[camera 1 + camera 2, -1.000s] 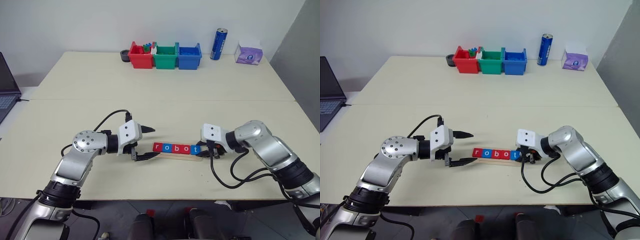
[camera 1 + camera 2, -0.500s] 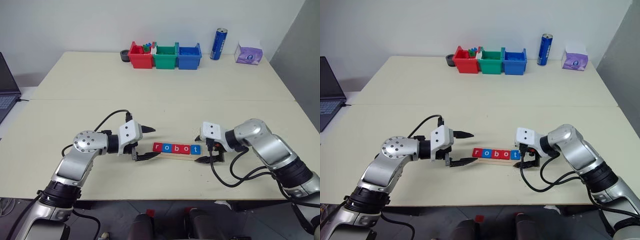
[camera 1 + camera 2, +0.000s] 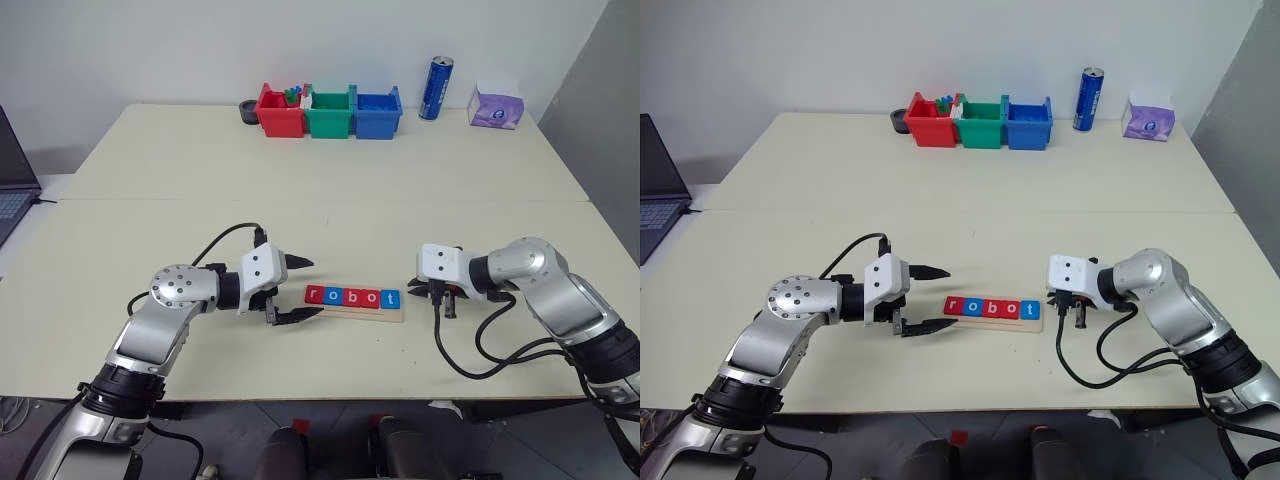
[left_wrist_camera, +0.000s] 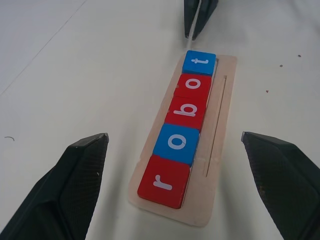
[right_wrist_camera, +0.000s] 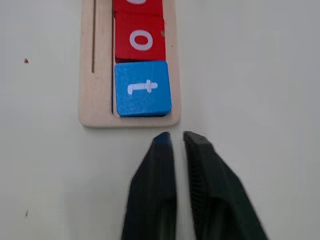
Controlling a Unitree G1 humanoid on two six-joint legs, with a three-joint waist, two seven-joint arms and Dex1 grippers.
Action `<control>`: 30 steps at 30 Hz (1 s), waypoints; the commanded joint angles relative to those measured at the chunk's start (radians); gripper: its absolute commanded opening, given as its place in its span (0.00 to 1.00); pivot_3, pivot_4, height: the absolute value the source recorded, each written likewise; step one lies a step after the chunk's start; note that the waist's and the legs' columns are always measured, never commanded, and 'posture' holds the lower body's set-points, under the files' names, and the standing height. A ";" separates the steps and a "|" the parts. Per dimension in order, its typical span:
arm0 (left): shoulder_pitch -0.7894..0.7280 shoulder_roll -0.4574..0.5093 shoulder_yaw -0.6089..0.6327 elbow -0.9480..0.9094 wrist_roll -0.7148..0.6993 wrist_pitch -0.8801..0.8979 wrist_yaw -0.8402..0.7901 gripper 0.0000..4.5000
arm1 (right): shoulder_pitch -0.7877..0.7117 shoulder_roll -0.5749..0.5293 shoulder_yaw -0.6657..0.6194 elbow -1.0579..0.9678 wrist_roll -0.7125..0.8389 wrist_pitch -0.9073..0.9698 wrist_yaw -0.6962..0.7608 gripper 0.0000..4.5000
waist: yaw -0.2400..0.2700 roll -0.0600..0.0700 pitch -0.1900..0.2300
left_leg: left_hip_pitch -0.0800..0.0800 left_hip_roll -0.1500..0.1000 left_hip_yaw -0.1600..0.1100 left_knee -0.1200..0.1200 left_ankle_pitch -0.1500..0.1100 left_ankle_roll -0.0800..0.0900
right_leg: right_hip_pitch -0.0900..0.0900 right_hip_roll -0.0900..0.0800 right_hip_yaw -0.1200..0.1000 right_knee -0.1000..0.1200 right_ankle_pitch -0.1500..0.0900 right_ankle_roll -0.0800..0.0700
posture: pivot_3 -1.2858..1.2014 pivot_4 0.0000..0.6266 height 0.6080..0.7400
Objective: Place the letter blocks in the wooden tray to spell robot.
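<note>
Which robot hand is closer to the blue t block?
The right gripper, shut, sits just past the blue t block. The left gripper is open at the tray's far end, beside the r.

Bins, can, tissue box, perhaps laptop.

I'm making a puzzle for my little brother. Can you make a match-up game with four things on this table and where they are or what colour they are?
Things:
1. t block
2. r block
3. left gripper
4. right gripper

Descriptions:
A. red, at one end of the wooden tray
B. fingers wide apart
C. blue, at the other end of the tray
D. fingers shut, just past the tray's end

Pairs: 1-C, 2-A, 3-B, 4-D
</note>
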 commanded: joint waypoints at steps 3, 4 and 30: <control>-0.010 0.000 0.008 -0.042 -0.006 -0.001 0.002 1.00 | 0.001 -0.004 0.011 -0.004 -0.037 -0.051 0.024 0.00 | 0.000 0.000 0.000 | 0.000 0.000 0.000 0.000 0.000 0.000 | 0.000 0.000 0.000 0.000 0.000 0.000 | 0.52 0.24 1.00; -0.011 0.000 0.008 -0.042 -0.006 0.000 0.002 1.00 | 0.001 -0.003 0.013 -0.006 -0.040 -0.055 0.031 0.00 | 0.000 0.000 0.000 | 0.000 0.000 0.000 0.000 0.000 0.000 | 0.000 0.000 0.000 0.000 0.000 0.000 | 0.52 0.24 1.00; -0.007 -0.002 0.007 -0.044 -0.002 0.001 0.009 1.00 | -0.030 0.069 0.025 -0.081 -0.037 0.009 0.067 0.00 | 0.000 0.000 0.000 | 0.000 0.000 0.000 0.000 0.000 0.000 | 0.000 0.000 0.000 0.000 0.000 0.000 | 0.52 0.24 1.00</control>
